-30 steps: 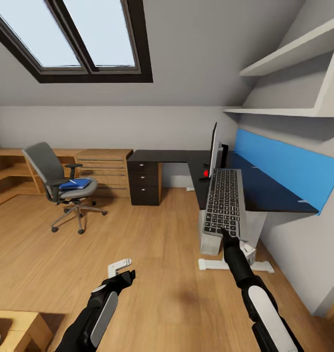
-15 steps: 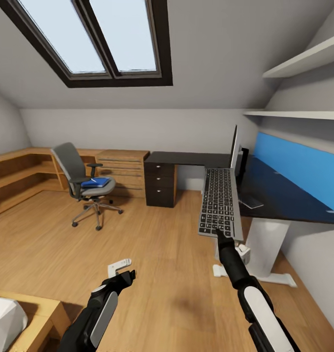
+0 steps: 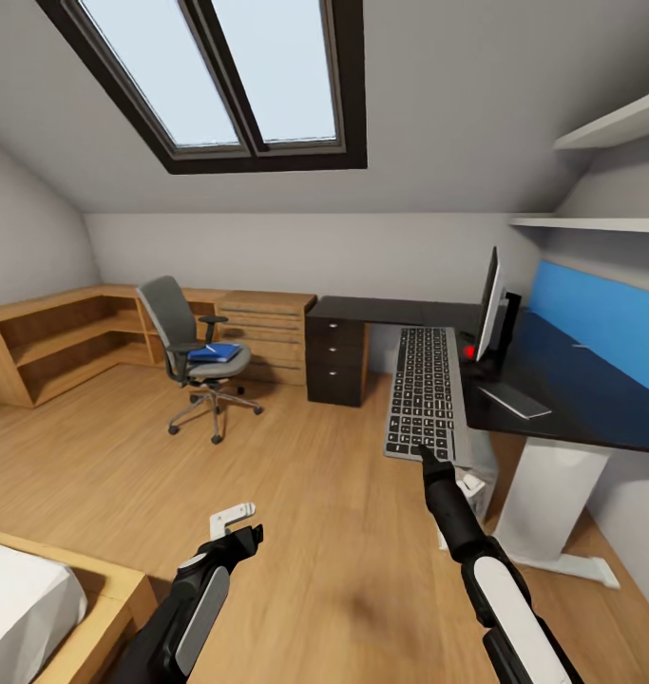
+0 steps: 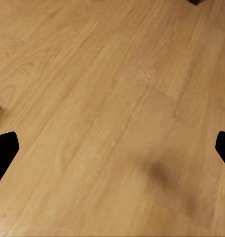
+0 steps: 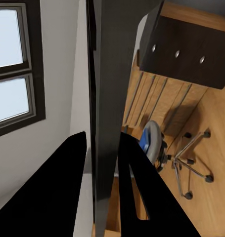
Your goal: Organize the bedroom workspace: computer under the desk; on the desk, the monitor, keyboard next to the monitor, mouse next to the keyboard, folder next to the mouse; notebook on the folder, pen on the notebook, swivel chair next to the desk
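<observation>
At two o'clock, the desk [image 3: 590, 404] has slid closer as the view swung. Right gripper [image 3: 421, 449] clenches the keyboard [image 3: 425, 391]; left gripper [image 3: 240, 528] gapes, holding nothing. Placement beside the monitor [image 3: 489, 306] looks imminent.

The floor [image 3: 295, 494] is light wood with smooth, visible grain; the shelving [image 3: 48, 332] matches it. The desk [image 3: 571, 399] has a glossy black top. The swivel chair [image 3: 193, 351] looks cloth-covered, grey and matt, on a shiny chrome base. The keyboard [image 3: 426, 391] seems matt plastic.
</observation>
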Available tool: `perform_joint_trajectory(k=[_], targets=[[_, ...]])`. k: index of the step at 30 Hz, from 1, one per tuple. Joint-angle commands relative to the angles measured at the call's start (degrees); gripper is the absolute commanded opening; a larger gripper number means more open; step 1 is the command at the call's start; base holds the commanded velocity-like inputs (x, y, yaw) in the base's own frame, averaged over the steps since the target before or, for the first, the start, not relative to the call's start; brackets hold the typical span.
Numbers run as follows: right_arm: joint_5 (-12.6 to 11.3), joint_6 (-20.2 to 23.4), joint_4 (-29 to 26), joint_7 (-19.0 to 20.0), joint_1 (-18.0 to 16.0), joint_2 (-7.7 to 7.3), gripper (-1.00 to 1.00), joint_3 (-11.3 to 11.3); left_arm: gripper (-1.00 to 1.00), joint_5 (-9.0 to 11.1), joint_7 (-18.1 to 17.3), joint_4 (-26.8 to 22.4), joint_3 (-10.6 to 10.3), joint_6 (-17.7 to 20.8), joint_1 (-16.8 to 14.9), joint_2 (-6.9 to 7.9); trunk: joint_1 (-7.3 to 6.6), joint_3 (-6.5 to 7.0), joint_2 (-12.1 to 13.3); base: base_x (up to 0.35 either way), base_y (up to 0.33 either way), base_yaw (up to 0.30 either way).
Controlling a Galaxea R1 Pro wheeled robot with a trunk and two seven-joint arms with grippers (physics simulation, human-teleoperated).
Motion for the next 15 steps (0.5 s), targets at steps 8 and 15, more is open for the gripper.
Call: perform_joint_trajectory(k=[8, 15], targets=[[-0.60, -0.34, -0.07, -0.03, -0.04, -0.06, -1.00, 0.29, 1.00, 0.60, 0.52, -0.08, -0.15, 0.12, -0.03, 0.02, 0.02, -0.06, -0.03, 0.292, 0.125, 0.004], [-0.67, -0.29, -0.07, -0.03, -0.04, -0.06, -1.00, 0.24, 1.00, 0.56, 0.52, -0.08, -0.19, 0.10, -0.03, 0.02, 0.02, -0.06, -0.03, 0.304, 0.137, 0.000]])
